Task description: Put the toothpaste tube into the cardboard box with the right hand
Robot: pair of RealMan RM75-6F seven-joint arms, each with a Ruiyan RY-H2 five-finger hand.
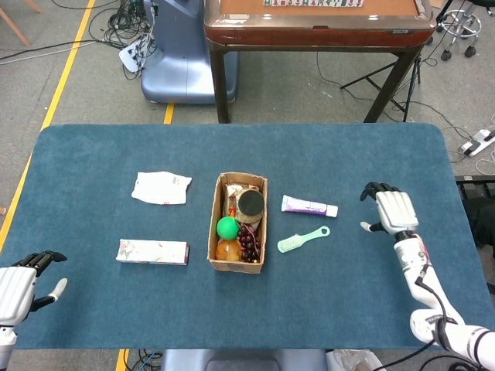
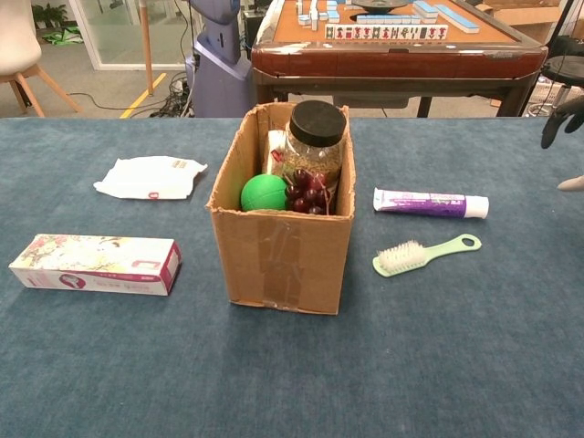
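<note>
1. The toothpaste tube (image 1: 308,206) lies flat on the blue table, white cap pointing away from the cardboard box (image 1: 238,222) and just to that box's right, apart from it; nothing holds it, so the task's pick-up appears not yet begun.

2. The right hand (image 1: 392,211) hovers above the cloth to the right of the tube, near but not touching, fingers spread and grasping nothing; judged from its line with the tube, it seems set for a reach in from the cap end. In the chest view only its dark fingers and pale thumb tip show at the right edge.

3. The box stands open-topped and already crowded: a black-lidded jar (image 2: 314,137), a green ball (image 2: 264,192), dark grapes (image 2: 307,192) and an orange fruit (image 1: 227,250), leaving little free room, so the tube will likely need to go in on top or at an edge.

4. A pale green brush (image 1: 302,239) lies just in front of the tube, close enough to be nudged by a low approach.

5. The left hand (image 1: 19,283) hovers over the table's near left corner, fingers loosely apart and empty, well clear of the work.

6. Left of the box sit a white pouch (image 1: 161,188) and a flowered carton (image 1: 152,251).

7. The blue felt table (image 1: 356,154) stands on a grey floor with yellow tape (image 1: 66,66); behind it, a mahjong table (image 2: 401,41) and cables.
</note>
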